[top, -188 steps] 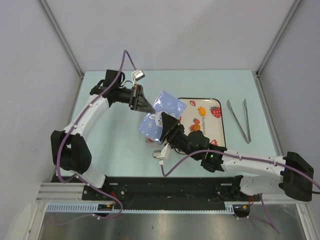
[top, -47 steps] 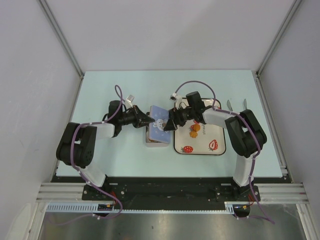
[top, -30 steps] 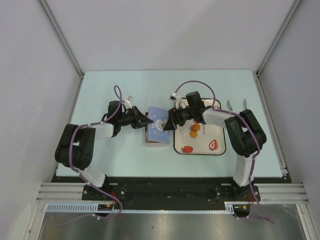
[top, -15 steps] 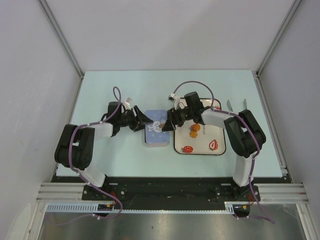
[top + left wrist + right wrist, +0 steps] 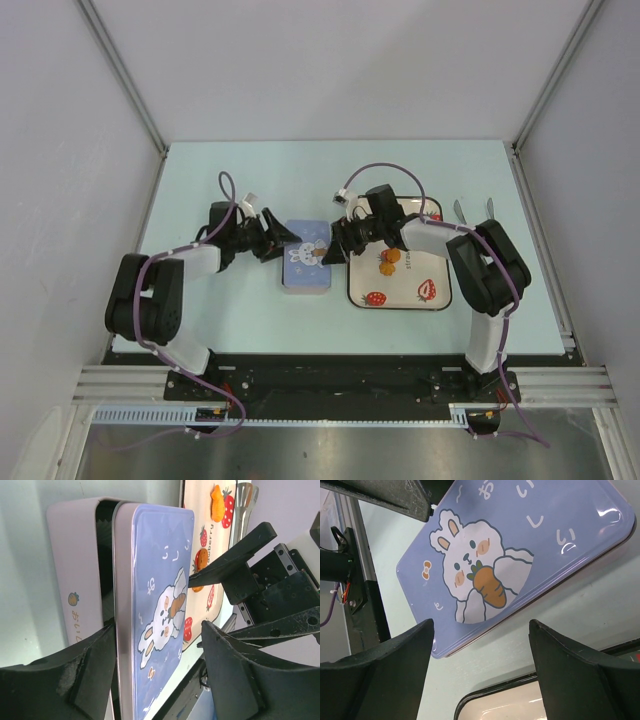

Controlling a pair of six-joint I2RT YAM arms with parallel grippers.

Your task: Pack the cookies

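Left end effector (image 5: 156, 629) stands open, fingers straddling the bunny-printed lid (image 5: 155, 580) that sits ajar on the tin (image 5: 70, 570). Right end effector (image 5: 480, 625) gapes over the same lid, holding nothing. Both arms reach low across the worktop (image 5: 230, 180), facing each other. Three orange cookies (image 5: 390, 256) lie on the strawberry tray (image 5: 405, 288).

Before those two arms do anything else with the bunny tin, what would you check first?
1. Left pincer free of the lid: ok, its jaws stand apart.
2. Right pincer empty: ok, open, with nothing between its jaws.
3. Lid seated on the pink base: not ok, a dark gap shows along one side.
4. Cookies packed: not ok, orange cookies lie on the tray.
5. What is inside the base: cannot tell, the lid hides it.
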